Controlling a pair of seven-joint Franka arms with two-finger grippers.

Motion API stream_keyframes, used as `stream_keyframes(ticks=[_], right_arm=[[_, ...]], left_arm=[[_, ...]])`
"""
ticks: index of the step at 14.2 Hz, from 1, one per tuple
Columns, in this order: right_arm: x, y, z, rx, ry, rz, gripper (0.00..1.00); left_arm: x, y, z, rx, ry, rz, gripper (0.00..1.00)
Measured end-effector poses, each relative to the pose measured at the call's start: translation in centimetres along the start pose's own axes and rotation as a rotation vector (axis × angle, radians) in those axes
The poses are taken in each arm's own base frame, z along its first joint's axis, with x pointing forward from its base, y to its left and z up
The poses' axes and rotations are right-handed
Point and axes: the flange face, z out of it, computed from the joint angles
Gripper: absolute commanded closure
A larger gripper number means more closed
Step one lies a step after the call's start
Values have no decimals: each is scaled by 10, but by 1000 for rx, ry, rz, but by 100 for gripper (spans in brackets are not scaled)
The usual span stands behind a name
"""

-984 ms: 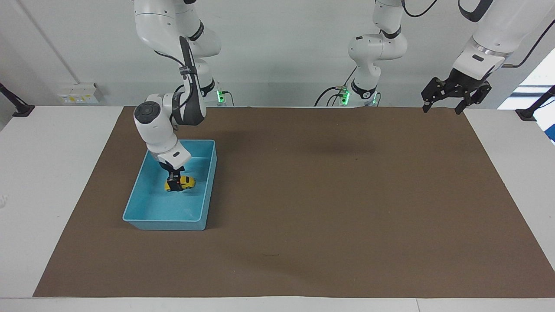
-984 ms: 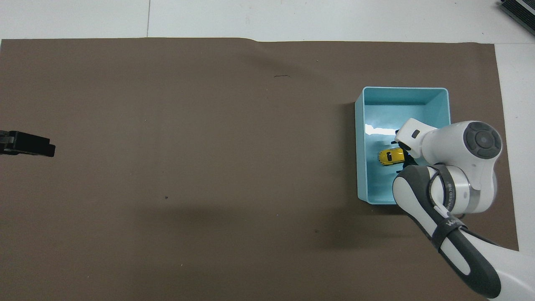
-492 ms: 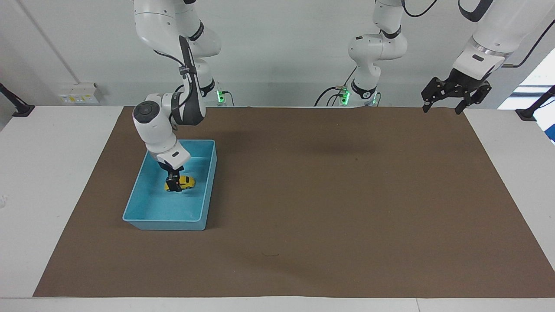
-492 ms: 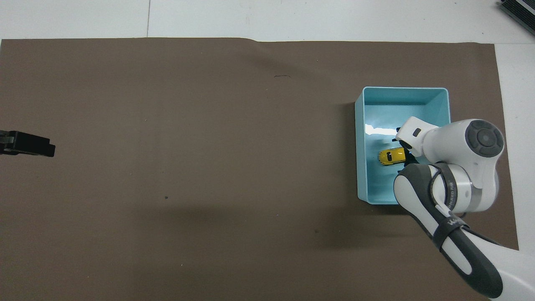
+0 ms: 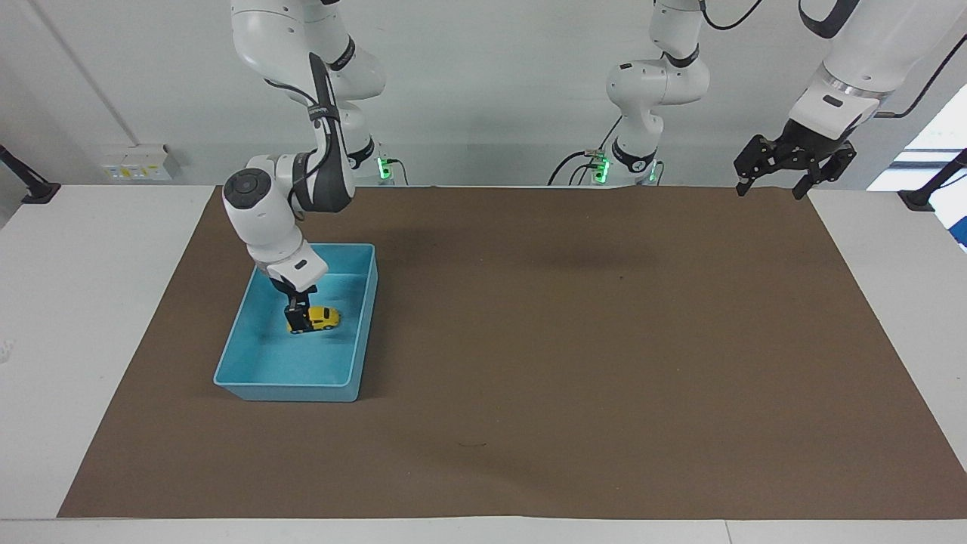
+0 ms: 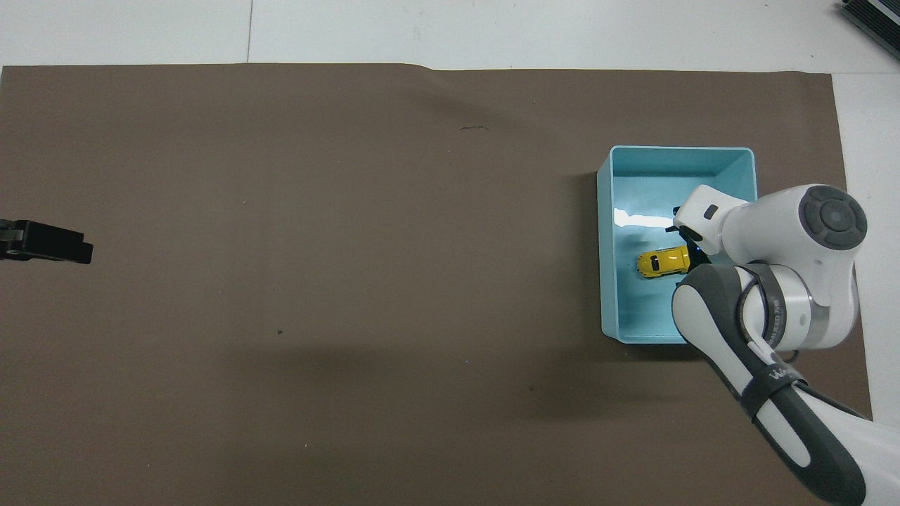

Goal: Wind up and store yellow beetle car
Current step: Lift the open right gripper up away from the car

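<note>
Because storing is the last part of the job, what matters is how the tiny bright yellow beetle-shaped toy car (image 5: 325, 318) (image 6: 662, 262) lies against the right gripper (image 5: 297, 320). The car rests on the floor of the open light-blue rectangular plastic bin (image 5: 287, 392) (image 6: 605, 246), about midway along the bin's length. The bin stands on the brown paper mat (image 5: 566, 340) toward the right arm's end of the white table (image 5: 75, 302), with its long sides running away from the robots.

The car's long axis crosses the bin's short width, nearly parallel to the table edge on the robots' side, only slightly skewed. The right gripper reaches down into the bin at the car's end that points to the right arm's end of the table, so the car's body extends from it toward the table's middle. In the overhead view the arm's wrist hides the contact, but this gripper is fully open and has let the car's end go.

A straight lift should clear the bin walls without nudging the car; judging by where the car sits, storing looks all but finished.

The left gripper (image 5: 772, 185) (image 6: 46, 241) waits in the air over the left arm's end of the table, about midway between the robots' side and the side opposite, fingers spread and empty, well apart from the bin.
</note>
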Motion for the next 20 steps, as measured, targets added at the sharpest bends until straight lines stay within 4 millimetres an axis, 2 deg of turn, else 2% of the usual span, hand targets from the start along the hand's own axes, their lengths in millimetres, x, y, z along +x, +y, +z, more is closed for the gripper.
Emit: stream_keyframes(ticks=[9, 14, 20], right_arm=[[-1, 13, -43, 7, 5, 2, 0], [-2, 14, -56, 5, 14, 9, 0], [-8, 17, -90, 19, 37, 30, 0]], left_arm=[[0, 0, 0, 0, 0, 0, 0], [0, 0, 0, 0, 0, 0, 0], [0, 0, 0, 0, 0, 0, 0]])
